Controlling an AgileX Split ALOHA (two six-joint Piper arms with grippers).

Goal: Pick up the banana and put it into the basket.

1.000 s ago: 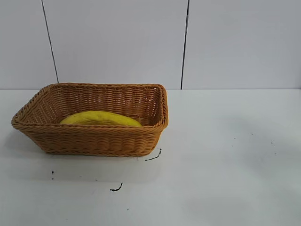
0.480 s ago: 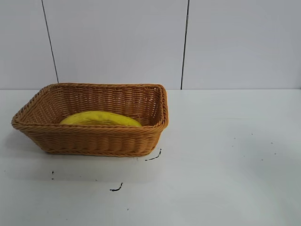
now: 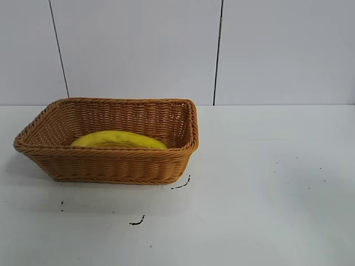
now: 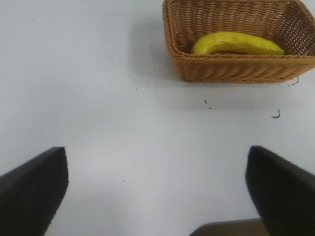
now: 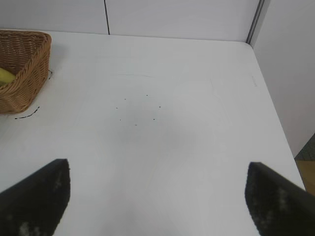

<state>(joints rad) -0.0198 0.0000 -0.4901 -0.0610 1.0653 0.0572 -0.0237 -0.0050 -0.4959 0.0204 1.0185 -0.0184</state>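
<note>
Since the banana [image 3: 118,139] already lies in the basket [image 3: 111,166], left of frame, both my hands, left hand [image 4: 156,189] and right hand [image 5: 157,196], gape empty. Banana looks light, smooth, bruisable; grip mid-body.

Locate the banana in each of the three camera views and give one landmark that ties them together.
Exterior view: the banana lies inside the basket, left of centre.
Left wrist view: banana in the basket, at the upper right of the picture.
Right wrist view: only a yellow sliver shows at the left edge, behind the basket wall.
Shared landmark: the basket.
</note>
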